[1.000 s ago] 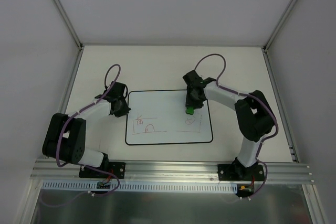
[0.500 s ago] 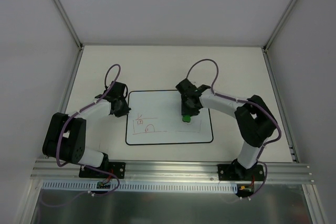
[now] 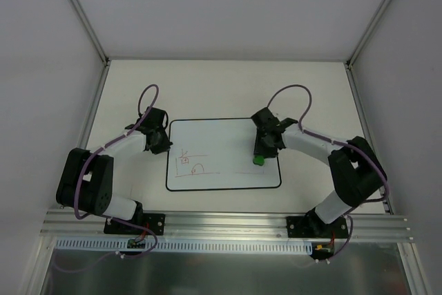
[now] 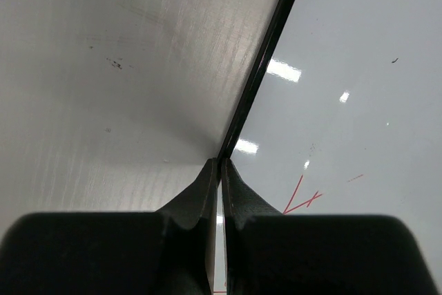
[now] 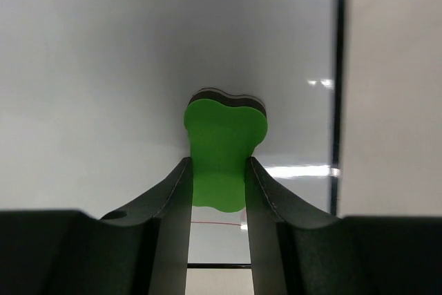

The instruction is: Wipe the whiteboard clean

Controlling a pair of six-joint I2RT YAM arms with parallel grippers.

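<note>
The whiteboard (image 3: 221,143) lies flat mid-table, white with a thin black border. Red line drawing remains on its left part (image 3: 190,164) and along the bottom. My right gripper (image 3: 259,157) is shut on the green eraser (image 3: 257,160) and presses it on the board's right part; the right wrist view shows the eraser (image 5: 222,143) between my fingers (image 5: 173,191), near the board's black edge (image 5: 338,101). My left gripper (image 3: 164,144) is shut on the board's left edge; the left wrist view shows the fingertips (image 4: 219,170) pinching the black border (image 4: 266,60).
Grey enclosure walls and metal frame posts (image 3: 86,18) surround the white table (image 3: 207,88). A rail (image 3: 221,222) runs along the near edge, bearing the arm bases. Purple cables loop above both wrists.
My right gripper swept the eraser left, then back right and nearer, over the board's right part. The small red circle drawing there is gone. The left arm has not moved.
</note>
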